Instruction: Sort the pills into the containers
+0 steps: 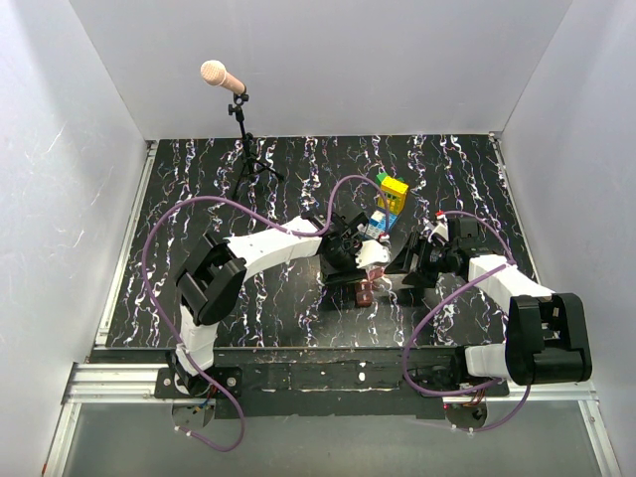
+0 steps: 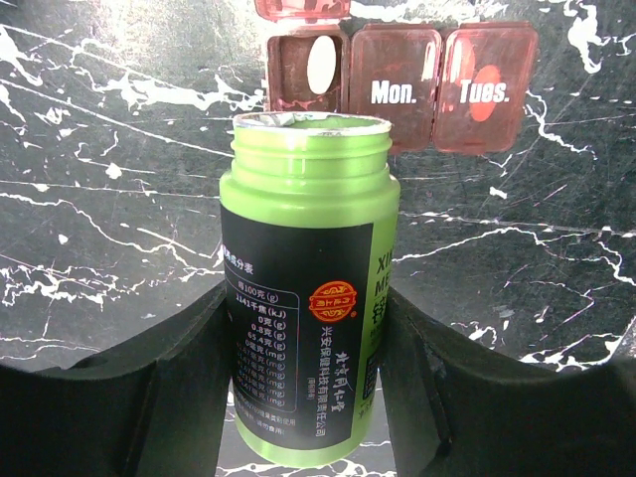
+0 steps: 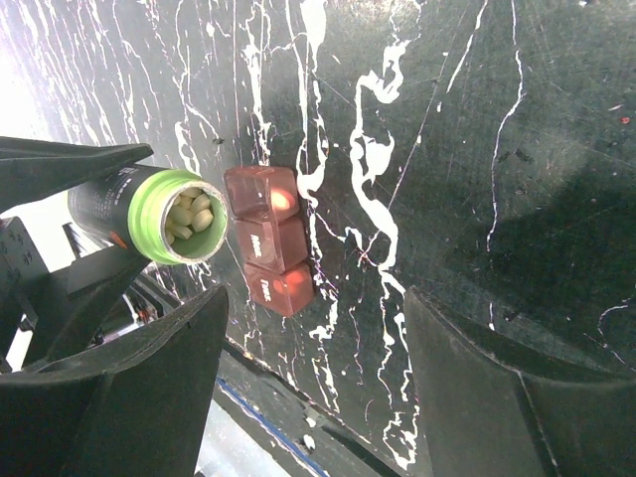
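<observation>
Gripping green bottle (image 2: 308, 298) mid-label with left claw (image 2: 303, 343), frame centre, open mouth toward pill box (image 2: 397, 84) at top; right claw (image 3: 318, 338) open, empty; light, stiff, slick plastic, loose pills (image 3: 189, 217) inside, so hold at label, tip slowly.

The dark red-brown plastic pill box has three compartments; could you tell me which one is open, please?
The end compartment beside Mon.: its lid is up, showing a white oval pill; Mon. and Tues. are closed.

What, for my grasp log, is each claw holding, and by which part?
Left claw: the green bottle, gripped on both sides of its lower body. Right claw: open, holding nothing.
</observation>
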{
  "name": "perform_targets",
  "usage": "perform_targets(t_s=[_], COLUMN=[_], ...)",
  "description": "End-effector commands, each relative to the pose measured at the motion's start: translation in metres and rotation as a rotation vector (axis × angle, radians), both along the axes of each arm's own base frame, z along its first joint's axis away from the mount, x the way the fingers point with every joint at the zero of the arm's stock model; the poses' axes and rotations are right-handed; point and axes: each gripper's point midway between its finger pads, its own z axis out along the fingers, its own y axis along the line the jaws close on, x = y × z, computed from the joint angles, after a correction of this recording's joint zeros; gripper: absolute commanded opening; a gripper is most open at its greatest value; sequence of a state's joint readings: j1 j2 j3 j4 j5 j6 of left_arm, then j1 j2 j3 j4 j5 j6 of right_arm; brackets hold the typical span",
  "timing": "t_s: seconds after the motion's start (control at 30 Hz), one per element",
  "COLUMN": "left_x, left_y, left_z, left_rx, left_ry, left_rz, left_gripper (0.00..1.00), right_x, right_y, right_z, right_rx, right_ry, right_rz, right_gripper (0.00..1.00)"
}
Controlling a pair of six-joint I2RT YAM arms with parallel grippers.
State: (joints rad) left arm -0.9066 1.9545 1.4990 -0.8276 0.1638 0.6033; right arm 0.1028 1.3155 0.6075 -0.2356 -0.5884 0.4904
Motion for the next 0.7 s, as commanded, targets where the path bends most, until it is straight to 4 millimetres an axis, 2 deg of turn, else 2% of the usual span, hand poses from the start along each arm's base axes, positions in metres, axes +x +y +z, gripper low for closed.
perform_targets(t_s=[0.0,0.2,0.37,0.67], left_x=[0.005,0.004,0.004,-0.01], left_y=[-0.015,-0.022,-0.019,-0.018], left_z=[0.03,0.051,0.067,0.107], left_rx=[-0.105,-0.255,-0.352,-0.586], left_ry=[-0.056,-0.068,-0.061,-0.06], left_rz=[-0.001,0.041,0.079,0.124], left_gripper=[0.0,0.0,0.0,0.0], right_x=[0.002,0.001,0.003,0.005], right_y=[0.0,0.0,-0.001,-0.008], right_z=[0.008,0.018,0.028,0.041], right_rx=[0.01,0.018,0.008,-0.033], right_ry=[-0.039,-0.067,-0.099,-0.112], right_rz=[0.015,0.015,0.001,-0.027], right_gripper=[0.77,0.82,0.89,0.91])
